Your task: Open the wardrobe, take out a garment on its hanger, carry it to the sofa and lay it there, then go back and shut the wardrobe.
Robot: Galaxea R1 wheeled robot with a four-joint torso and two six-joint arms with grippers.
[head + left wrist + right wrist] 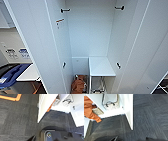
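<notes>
Wardrobe (90, 37): both doors open, robot close in front; no white tee visible inside, orange garment (78, 86) low down. Step, judged: closing. Needs arms raised to doors. Fingers: can't tell.

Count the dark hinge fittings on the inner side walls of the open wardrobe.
4 on the wardrobe: upper left hinge, upper right hinge, lower left hinge, lower right hinge. More may sit above the head view's top edge.
</notes>
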